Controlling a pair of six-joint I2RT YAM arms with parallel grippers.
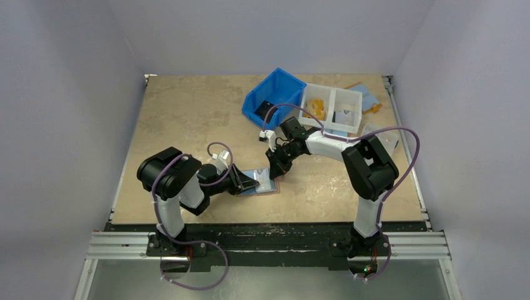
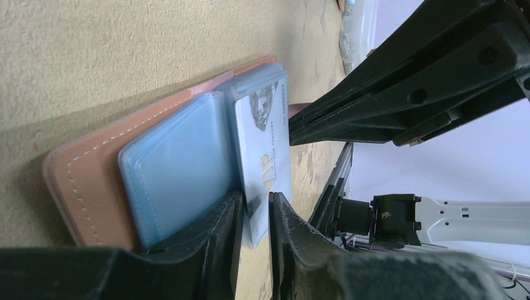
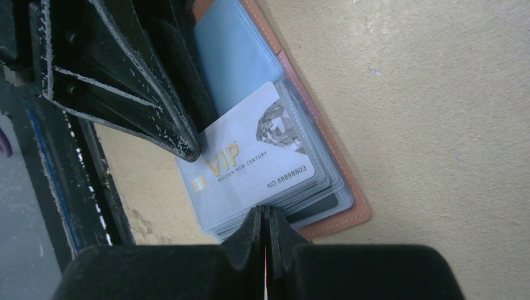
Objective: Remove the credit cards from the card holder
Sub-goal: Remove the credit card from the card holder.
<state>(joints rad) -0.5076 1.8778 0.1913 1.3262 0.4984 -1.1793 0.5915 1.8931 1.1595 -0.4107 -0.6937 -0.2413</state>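
Jaws of the left gripper (image 2: 256, 200) stand partly open, astride one edge of a white VIP card (image 3: 250, 164) printed with a diamond and the number 88888803; the card sticks partway out of the clear sleeves (image 3: 232, 59), its free end jutting past the stack; the right gripper (image 3: 265, 217) has its jaws pressed against each other, tips down on the rim of the sleeve stack, and whether they pinch a sleeve I cannot tell; the two grippers meet from opposite sides over the card holder (image 2: 84, 178), which lies open and flat, salmon-brown leather underneath, bluish sleeves fanned on top; it rests on the tan table (image 3: 437, 125) near the front edge, between the two arms; well behind it, towards the far side, stand a blue bin (image 1: 275, 94) and a white divided tray (image 1: 331, 107), just beside each other.
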